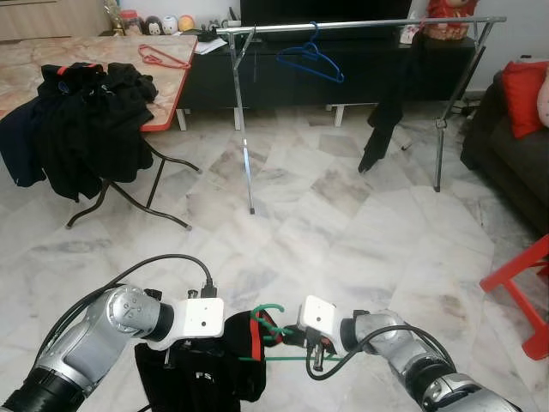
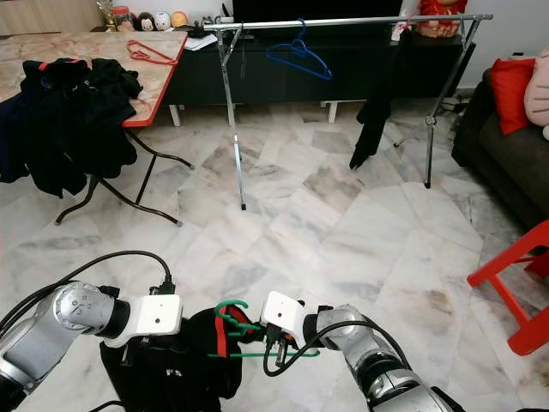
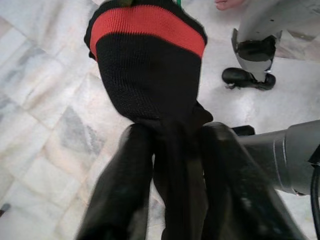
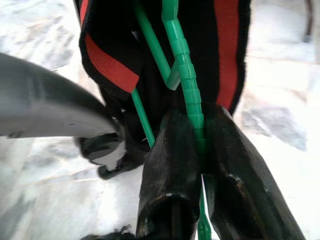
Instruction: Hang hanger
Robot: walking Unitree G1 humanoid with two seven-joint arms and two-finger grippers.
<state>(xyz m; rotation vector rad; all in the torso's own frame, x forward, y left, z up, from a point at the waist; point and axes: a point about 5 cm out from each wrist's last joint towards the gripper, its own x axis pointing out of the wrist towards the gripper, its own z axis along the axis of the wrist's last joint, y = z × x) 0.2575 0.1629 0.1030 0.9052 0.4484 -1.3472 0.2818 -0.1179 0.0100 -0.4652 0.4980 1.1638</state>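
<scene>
Nearest, the left gripper (image 1: pixel 193 356) was clamped on a black garment (image 1: pixel 206 365) while the right gripper (image 4: pixel 200 150) pinched its green hanger (image 1: pixel 273 330), low and well short of the rail (image 1: pixel 360 26). Fabric could slide off if either grip slackened. Leftward stood a table (image 1: pixel 167 94); a blue hanger (image 1: pixel 310 58) and dark garment (image 1: pixel 386 107) occupied the rail.
</scene>
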